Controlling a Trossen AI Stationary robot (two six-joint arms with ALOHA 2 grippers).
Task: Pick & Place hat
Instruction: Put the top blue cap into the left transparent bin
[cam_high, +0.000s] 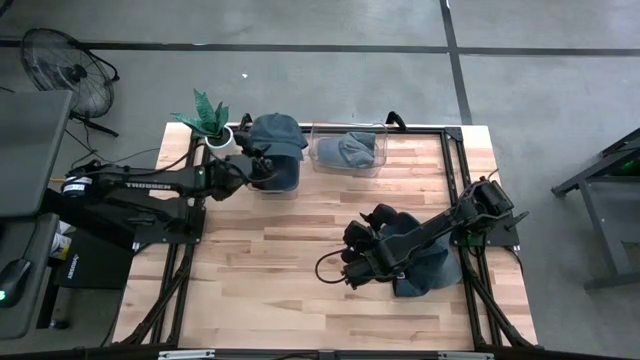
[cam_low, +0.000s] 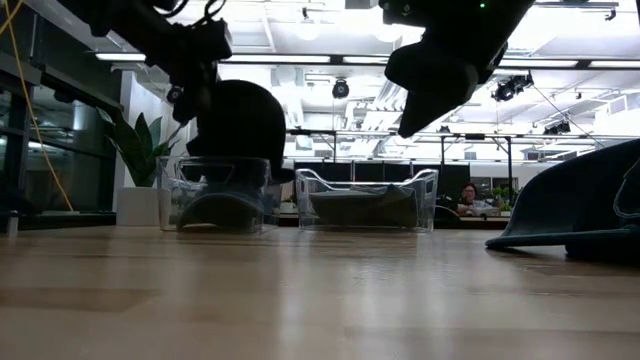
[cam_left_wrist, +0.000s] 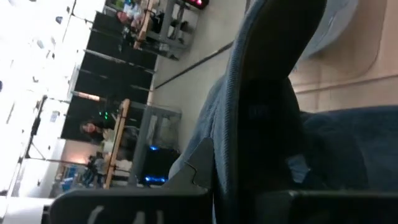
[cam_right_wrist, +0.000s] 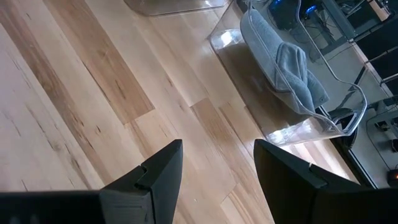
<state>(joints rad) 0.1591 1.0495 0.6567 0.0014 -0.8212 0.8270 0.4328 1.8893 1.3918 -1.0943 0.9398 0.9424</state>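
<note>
A blue hat (cam_high: 278, 133) hangs from my left gripper (cam_high: 256, 162), which is shut on it above a clear bin (cam_high: 276, 180) at the table's far left; in the low view the hat (cam_low: 240, 115) hangs down to that bin's rim (cam_low: 215, 160). A second clear bin (cam_high: 346, 152) beside it holds a grey-blue hat (cam_right_wrist: 287, 68). Another blue hat (cam_high: 428, 268) lies on the table at the right. My right gripper (cam_right_wrist: 217, 174) stands open over bare wood next to that hat, touching nothing. My left gripper pinches the hat's edge (cam_left_wrist: 249, 124) between its two fingers, which come from the table's left side, pointing a little downward. The cloth runs up between the fingers (cam_left_wrist: 186, 180). The hat hangs clear of the table, over the bin.
A potted plant (cam_high: 210, 122) stands at the far left corner beside the first bin. Bare wood (cam_high: 270, 260) lies across the table's near left half. A black frame (cam_high: 455, 150) runs along the table's right side.
</note>
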